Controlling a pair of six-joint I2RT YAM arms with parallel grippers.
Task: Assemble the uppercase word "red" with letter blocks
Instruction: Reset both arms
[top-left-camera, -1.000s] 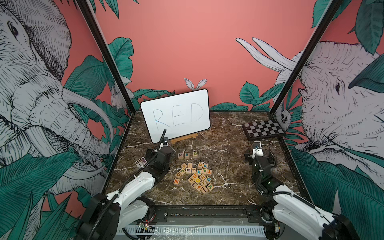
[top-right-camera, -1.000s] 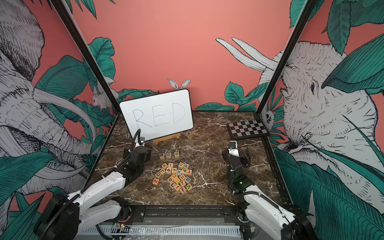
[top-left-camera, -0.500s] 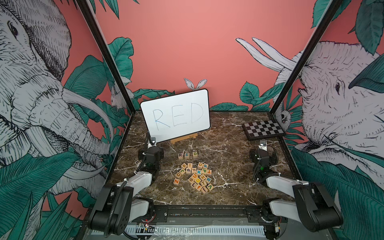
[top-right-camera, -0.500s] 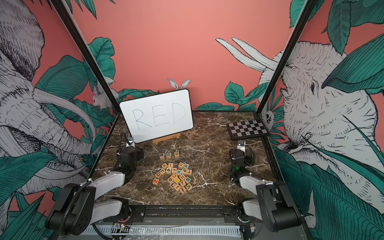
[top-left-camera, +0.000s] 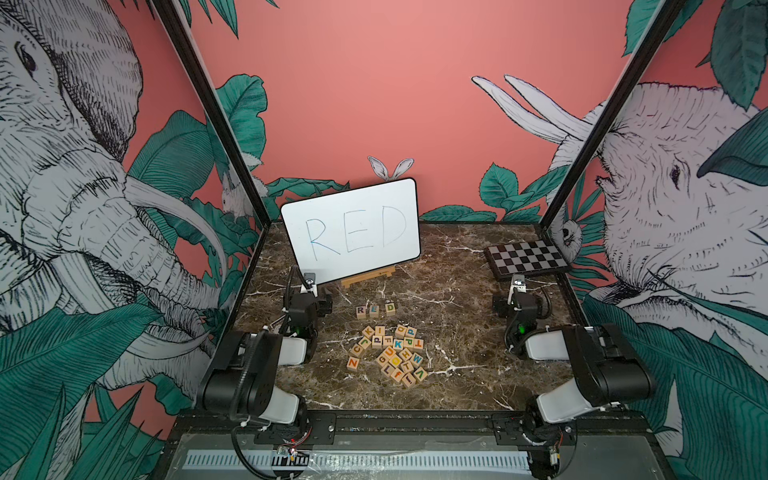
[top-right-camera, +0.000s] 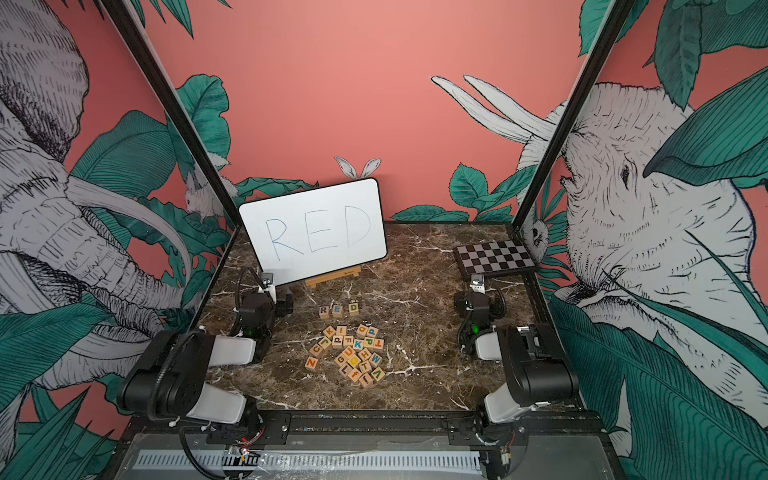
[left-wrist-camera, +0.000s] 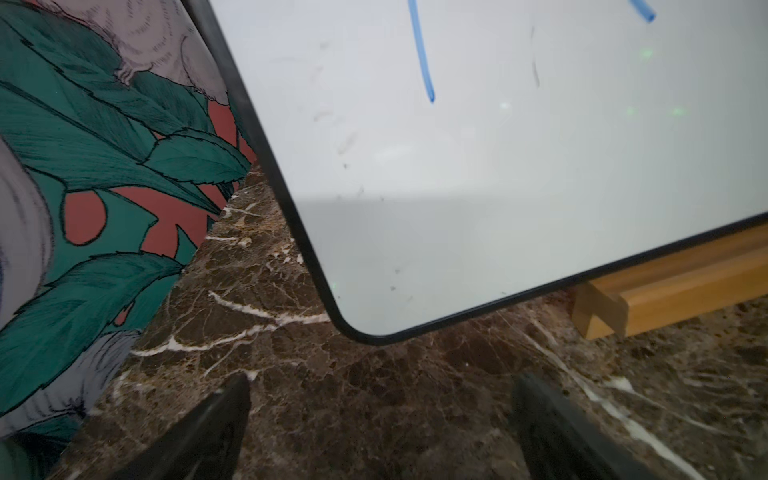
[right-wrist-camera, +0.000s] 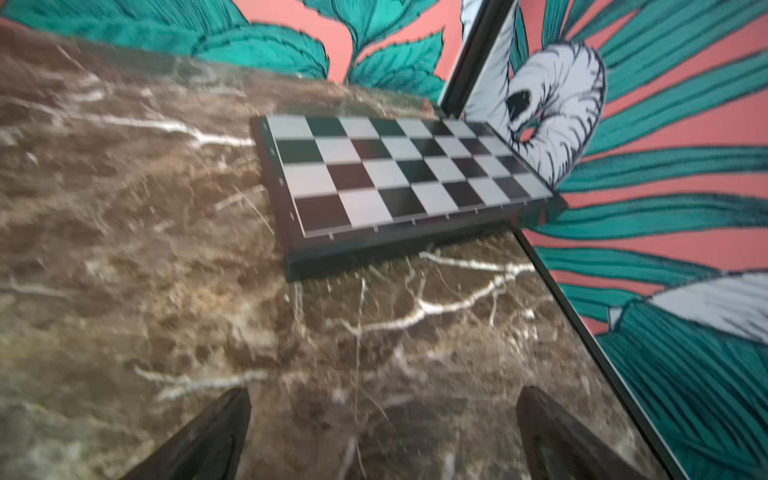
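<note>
Letter blocks (top-left-camera: 397, 344), one heap, three forming word "red" (top-left-camera: 374, 309)

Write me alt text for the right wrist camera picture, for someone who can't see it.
The right gripper, open and empty, hangs over a brown marble table, facing a black-and-grey checkered board that lies flat near the wall corner. Coral walls painted with teal leaves stand behind the board. The picture is slightly blurred.
</note>
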